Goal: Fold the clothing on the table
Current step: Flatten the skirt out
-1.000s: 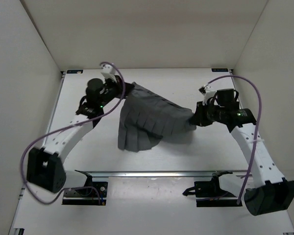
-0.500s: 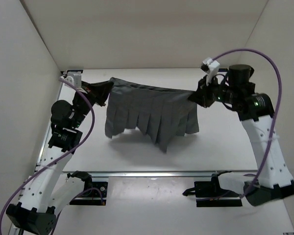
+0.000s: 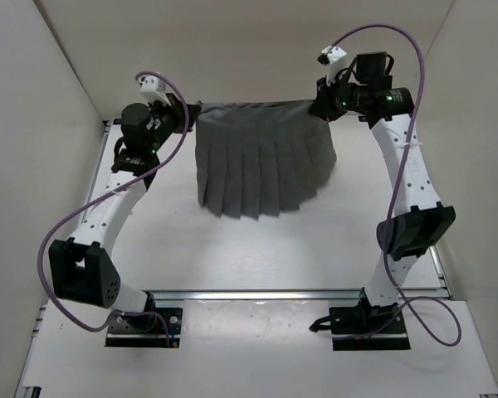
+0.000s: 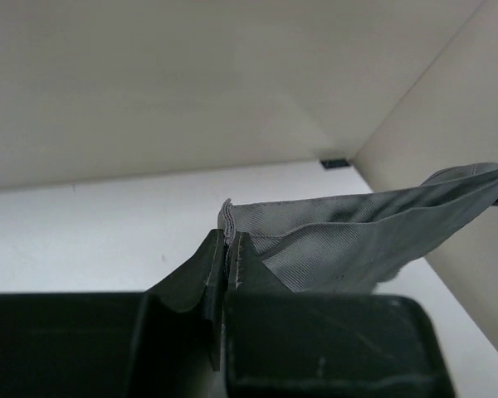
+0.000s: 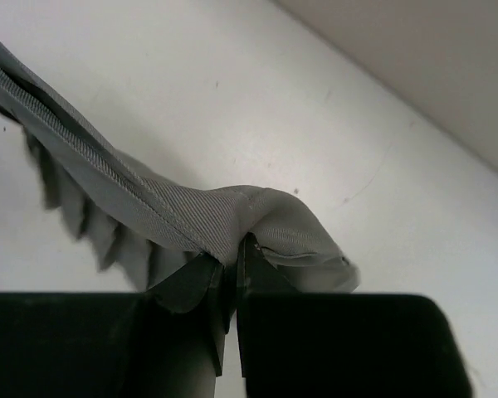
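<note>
Holds the clothing [image 3: 261, 166] stretched out by its waistband above the far edge of the table [image 3: 232, 257], pleats hanging down toward the table's middle. Pinches one waistband corner tight with the left gripper [image 4: 226, 240], toward the table's far left corner, and the other with the right gripper [image 5: 231, 253], toward its far right. By the look of it: opened out and straightened, no fold made yet. Left to do: lay flat on the table, fold over, tidy.

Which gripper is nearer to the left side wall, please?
Left. The left gripper holds one corner of the clothing near that wall; the right gripper holds the other corner, far from it.
</note>
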You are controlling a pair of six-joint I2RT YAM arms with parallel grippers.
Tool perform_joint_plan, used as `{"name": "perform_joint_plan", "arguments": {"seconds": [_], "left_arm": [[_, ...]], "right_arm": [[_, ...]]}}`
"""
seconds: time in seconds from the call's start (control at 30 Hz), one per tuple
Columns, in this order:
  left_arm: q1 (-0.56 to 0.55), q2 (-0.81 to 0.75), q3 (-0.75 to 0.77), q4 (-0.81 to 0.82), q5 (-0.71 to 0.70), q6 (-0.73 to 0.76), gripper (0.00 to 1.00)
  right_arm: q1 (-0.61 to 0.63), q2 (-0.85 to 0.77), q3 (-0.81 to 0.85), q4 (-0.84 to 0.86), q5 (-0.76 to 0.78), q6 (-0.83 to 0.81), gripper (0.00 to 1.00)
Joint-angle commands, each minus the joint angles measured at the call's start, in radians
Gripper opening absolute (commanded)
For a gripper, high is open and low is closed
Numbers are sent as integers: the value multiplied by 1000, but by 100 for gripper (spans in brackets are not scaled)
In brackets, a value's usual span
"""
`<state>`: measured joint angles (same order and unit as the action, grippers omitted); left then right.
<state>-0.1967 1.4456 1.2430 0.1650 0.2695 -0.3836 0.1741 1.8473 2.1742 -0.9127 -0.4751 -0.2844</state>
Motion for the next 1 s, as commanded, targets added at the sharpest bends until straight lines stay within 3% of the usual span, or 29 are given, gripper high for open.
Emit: {"name": "perform_joint_plan", "arguments": {"seconds": [0.0,0.07,0.17,0.27,0.43,0.5,0.77,0.87,0.97], "left_arm": [[16,-94,95,27,11,43,0],[10,-157,35,31,8,55,0],[-7,-240,-138,88,-21,43,0],[-41,-312,-331,105,-47,26,0],[-124,-483,-695,101,-133,-43,0],[-133,-548,-747,10,-136,-93,0],[-199,-930,-885,-318,-176,-149,0],[-176,-985,-925,-340,-124,-170,0],[-204,-956,-939,-306,-118,-182,0]], "right_arm": [[-15,-152,34,104,4,-15,0],[-4,-187,-7,109,18,-22,0],[-10,-262,-213,170,-11,-18,0],[-7,-358,-588,270,-14,2,0],[76,-485,-975,302,33,62,0],[155,-533,-1107,262,47,96,0],[280,-733,-1344,54,-16,171,0],[341,-799,-1317,47,-34,217,0],[262,-800,-1295,38,-88,200,0]]}}
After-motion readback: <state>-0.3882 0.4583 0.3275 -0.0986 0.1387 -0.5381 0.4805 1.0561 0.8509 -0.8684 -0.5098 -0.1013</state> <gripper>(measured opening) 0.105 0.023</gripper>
